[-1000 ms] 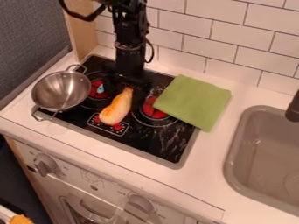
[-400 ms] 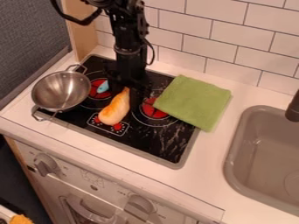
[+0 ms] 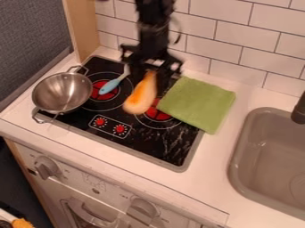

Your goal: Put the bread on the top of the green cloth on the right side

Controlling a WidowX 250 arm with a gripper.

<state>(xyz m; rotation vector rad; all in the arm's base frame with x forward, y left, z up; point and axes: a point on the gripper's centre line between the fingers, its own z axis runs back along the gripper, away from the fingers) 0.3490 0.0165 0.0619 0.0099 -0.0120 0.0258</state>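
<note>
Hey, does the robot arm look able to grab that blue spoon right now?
Probably not yet: its gripper appears to be holding the bread, so that would likely have to go down first. Otherwise the blue spoon lies close by on the stove, its bowl end uncovered.

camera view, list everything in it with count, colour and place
bread: 1, cream and orange, in the tool, over the stove
cloth: 1, green, stove's right edge and counter
pot: 1, silver, stove's left side
spoon: 1, light blue, on stove
stove: 1, black, on counter
counter: 1, white, around stove
sink: 1, grey-brown, right
faucet: 1, dark, right edge
large knobs: 2, grey, front panel
wall tiles: many, white, behind
orange item: 1, bottom left
arm: 1, black, top
tool: 1, black, below arm
</note>
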